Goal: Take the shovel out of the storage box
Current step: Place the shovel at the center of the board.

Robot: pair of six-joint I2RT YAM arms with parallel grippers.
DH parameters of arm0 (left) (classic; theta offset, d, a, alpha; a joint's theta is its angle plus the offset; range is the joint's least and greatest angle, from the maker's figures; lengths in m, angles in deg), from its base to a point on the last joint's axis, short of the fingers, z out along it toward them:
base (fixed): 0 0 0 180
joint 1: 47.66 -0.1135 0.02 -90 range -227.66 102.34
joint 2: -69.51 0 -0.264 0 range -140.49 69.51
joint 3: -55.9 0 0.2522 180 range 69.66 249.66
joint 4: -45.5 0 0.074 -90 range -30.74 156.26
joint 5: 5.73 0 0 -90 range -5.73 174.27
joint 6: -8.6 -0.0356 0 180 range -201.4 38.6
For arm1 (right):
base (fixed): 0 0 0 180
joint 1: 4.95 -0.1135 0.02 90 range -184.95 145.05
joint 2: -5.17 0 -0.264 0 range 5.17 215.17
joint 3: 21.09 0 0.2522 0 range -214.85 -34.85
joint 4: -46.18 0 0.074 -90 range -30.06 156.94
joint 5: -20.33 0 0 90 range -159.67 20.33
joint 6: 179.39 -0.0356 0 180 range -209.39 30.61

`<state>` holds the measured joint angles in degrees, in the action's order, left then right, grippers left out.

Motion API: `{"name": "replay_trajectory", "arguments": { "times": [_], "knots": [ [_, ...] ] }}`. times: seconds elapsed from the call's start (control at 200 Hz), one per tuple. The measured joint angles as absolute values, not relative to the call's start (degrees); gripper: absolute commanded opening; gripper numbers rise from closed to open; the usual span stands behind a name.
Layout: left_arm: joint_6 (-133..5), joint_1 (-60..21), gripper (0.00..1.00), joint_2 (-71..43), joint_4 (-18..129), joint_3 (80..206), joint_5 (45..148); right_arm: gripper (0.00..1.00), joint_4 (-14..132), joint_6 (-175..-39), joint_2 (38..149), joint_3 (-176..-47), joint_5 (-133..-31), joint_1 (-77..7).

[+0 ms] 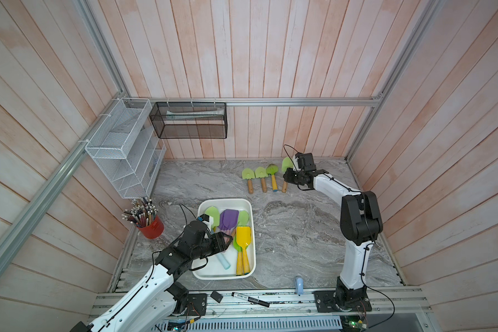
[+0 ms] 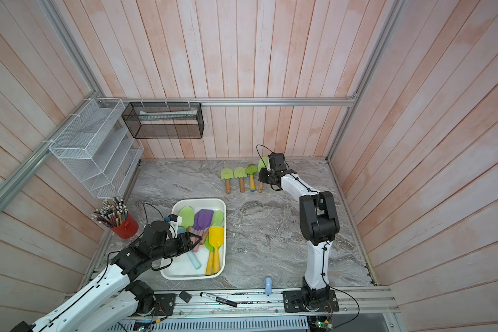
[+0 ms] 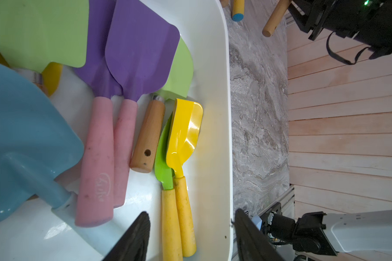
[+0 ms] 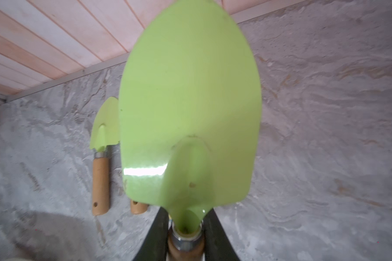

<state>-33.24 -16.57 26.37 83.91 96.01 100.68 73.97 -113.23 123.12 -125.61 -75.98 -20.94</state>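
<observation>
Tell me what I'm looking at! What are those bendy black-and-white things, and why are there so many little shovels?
Those are two robot arms, each ending in a pincer called a gripper. Two pictures look down from above on the whole scene. The other two come from small cameras on the arms' wrists, so everything looks very close.

On the grey marbled tabletop sits a shallow white plastic storage box full of toy shovels: purple blades with pink handles, a yellow scoop, a light blue shovel and more.

The left gripper hangs open over the box, holding nothing. The right gripper is shut on a pale green shovel with a wooden handle, next to three small green shovels lying in a row near the back wall.
</observation>
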Motion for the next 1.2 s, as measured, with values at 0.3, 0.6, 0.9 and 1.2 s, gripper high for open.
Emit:
{"name": "replay_trajectory", "arguments": {
  "times": [0.3, 0.6, 0.9, 1.2],
  "knots": [
    [-32.1, -15.5, 0.61, 26.3, 83.9, 94.9, 100.2, 0.17, 78.9, -109.6, 131.7, -134.5, -70.8, -20.6],
    [-31.4, -15.3, 0.61, 26.5, 83.6, 94.1, 100.2, 0.17, 82.0, -108.6, 138.0, -140.7, -69.5, -20.6],
    [-31.2, -15.2, 0.61, 26.4, 83.2, 94.0, 100.2, 0.18, 83.8, -107.8, 142.7, -146.1, -69.4, -20.6],
    [-30.8, -14.5, 0.61, 26.0, 85.2, 94.0, 97.8, 0.3, 84.1, -107.2, 143.7, -147.5, -68.7, -20.6]
  ]
}}
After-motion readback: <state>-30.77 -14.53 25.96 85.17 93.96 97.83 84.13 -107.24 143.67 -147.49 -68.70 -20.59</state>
